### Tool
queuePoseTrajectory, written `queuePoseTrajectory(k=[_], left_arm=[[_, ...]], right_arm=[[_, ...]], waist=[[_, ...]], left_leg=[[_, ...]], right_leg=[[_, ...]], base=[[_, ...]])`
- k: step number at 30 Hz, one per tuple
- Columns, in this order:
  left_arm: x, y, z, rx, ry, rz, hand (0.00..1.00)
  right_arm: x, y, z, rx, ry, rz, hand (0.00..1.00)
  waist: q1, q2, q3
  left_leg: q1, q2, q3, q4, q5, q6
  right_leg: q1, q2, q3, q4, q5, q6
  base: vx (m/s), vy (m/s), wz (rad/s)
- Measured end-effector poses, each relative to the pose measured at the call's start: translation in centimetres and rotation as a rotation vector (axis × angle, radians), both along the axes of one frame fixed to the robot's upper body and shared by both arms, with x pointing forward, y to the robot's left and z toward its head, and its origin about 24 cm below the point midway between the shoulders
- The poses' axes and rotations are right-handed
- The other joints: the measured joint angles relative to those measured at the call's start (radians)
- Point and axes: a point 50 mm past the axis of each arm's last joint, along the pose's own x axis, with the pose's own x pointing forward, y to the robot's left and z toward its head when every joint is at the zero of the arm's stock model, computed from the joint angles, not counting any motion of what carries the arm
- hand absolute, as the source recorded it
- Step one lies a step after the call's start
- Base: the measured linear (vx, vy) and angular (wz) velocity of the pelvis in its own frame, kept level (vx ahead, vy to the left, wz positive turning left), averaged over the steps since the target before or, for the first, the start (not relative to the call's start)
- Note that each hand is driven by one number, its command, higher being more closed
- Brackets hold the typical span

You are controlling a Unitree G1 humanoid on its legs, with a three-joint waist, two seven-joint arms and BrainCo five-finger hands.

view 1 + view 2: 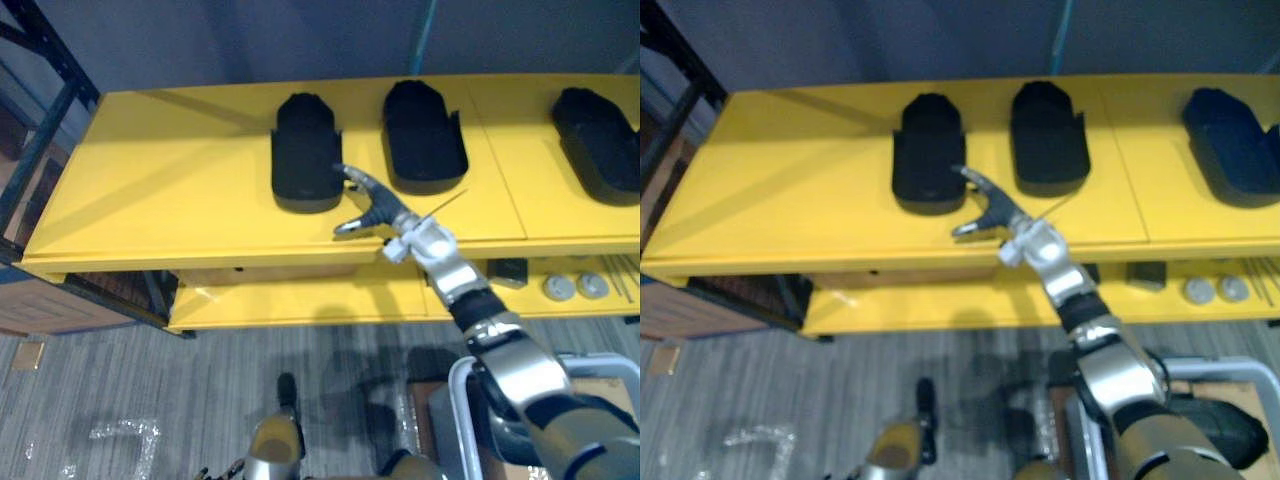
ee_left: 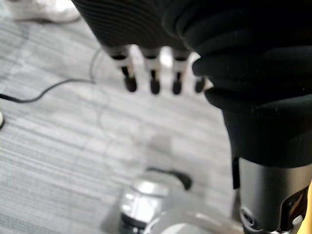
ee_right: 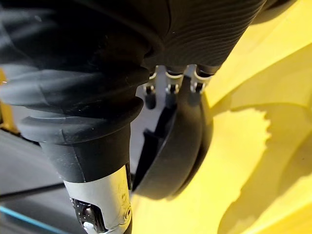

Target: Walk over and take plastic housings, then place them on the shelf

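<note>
Three black plastic housings lie in a row on the yellow shelf top (image 1: pixel 150 190): a left one (image 1: pixel 305 150), a middle one (image 1: pixel 423 135) and a right one (image 1: pixel 597 143). My right hand (image 1: pixel 375 208) reaches over the shelf's front edge. Its fingers are straight and their tips rest against the near right edge of the left housing (image 3: pixel 178 141), with the thumb spread apart toward the shelf edge. It holds nothing. My left hand (image 2: pixel 154 73) hangs low over the floor, fingers relaxed and empty.
A lower yellow shelf (image 1: pixel 300 300) carries a black block (image 1: pixel 510 272) and two round silver parts (image 1: pixel 560 288). A dark metal rack (image 1: pixel 40 110) stands at the left. A white-framed cart (image 1: pixel 465 400) sits at the lower right. A person's white shoe (image 2: pixel 39 9) is on the grey floor.
</note>
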Motion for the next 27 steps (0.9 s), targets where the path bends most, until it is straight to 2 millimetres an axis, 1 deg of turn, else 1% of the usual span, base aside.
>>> queuePoseTrajectory(k=[4,9,11,13,15,17,19,21,25,27], left_arm=[[0.2,0.0,0.0,0.0,-0.004,-0.001,0.0],[0.6,0.0,0.1,-0.001,-0.013,-0.003,0.0],[0.7,0.0,0.1,-0.001,-0.016,-0.004,0.0],[0.9,0.0,0.1,-0.001,-0.022,-0.005,0.0],[1.0,0.0,0.1,-0.001,-0.024,-0.005,0.0],[1.0,-0.1,0.1,-0.001,-0.024,-0.005,0.0],[1.0,-0.1,0.1,0.001,-0.024,-0.005,0.0],[1.0,0.0,0.1,0.002,-0.023,-0.005,0.0],[0.9,0.0,0.1,0.005,-0.018,-0.004,0.0],[0.9,0.0,0.1,0.005,-0.019,-0.003,0.0]], right_arm=[[-0.5,0.8,-0.3,-0.005,0.066,0.144,0.0],[-1.1,2.8,-0.8,-0.048,0.074,0.22,0.0],[-1.2,3.5,-0.6,-0.038,0.062,0.235,0.0],[-1.6,4.2,0.2,-0.024,0.024,0.26,0.0],[-1.7,4.5,0.8,-0.017,-0.002,0.268,0.0],[-1.7,4.6,1.0,-0.041,-0.047,0.223,0.0],[-1.5,4.3,1.2,-0.034,-0.066,0.185,0.0],[-1.4,3.9,1.4,-0.011,-0.063,0.184,0.0],[-1.7,4.0,1.7,-0.018,-0.045,0.254,0.0],[-2.0,4.5,1.6,-0.045,-0.014,0.306,0.0]], waist=[[0.0,0.0,0.0],[0.0,0.001,0.001],[0.0,0.001,0.0],[-0.001,0.001,0.001],[-0.001,0.001,0.0],[-0.001,0.001,0.0],[-0.001,0.001,0.0],[-0.003,0.001,0.0],[-0.004,0.001,0.0],[-0.003,0.001,0.0]], left_leg=[[0.002,0.0,0.001,0.0,0.0,0.0],[0.004,0.002,0.003,0.0,0.0,0.0],[0.004,0.002,0.004,0.0,0.0,0.0],[0.003,0.005,0.004,0.0,0.0,0.0],[0.003,0.006,0.006,0.0,0.0,0.0],[0.003,0.008,0.008,0.0,0.0,-0.001],[0.005,0.01,0.01,0.0,0.001,-0.002],[0.011,0.013,0.013,0.0,0.001,-0.002],[0.016,0.017,0.016,-0.001,0.001,-0.003],[0.015,0.023,0.019,-0.001,0.0,-0.004]], right_leg=[[0.0,0.0,0.001,0.0,0.0,0.0],[0.001,0.001,0.003,-0.007,-0.001,-0.001],[0.001,0.003,0.004,-0.009,-0.001,-0.001],[0.002,0.007,0.004,-0.016,0.002,0.001],[0.002,0.009,0.006,-0.019,0.004,0.004],[0.003,0.011,0.007,-0.023,0.004,0.004],[0.004,0.015,0.008,-0.028,0.006,0.004],[0.01,0.019,0.01,-0.034,0.008,0.004],[0.017,0.026,0.011,-0.043,0.01,0.003],[0.018,0.035,0.014,-0.05,0.014,0.001]], base=[[0.0,0.0,0.0],[0.0,0.0,0.0],[0.0,0.0,0.0],[0.0,0.0,0.0],[0.0,0.0,0.0],[0.0,0.0,0.0],[0.0,-0.009,-0.02],[0.0,-0.021,-0.05],[0.0,-0.005,-0.01],[-0.01,-0.023,-0.05]])
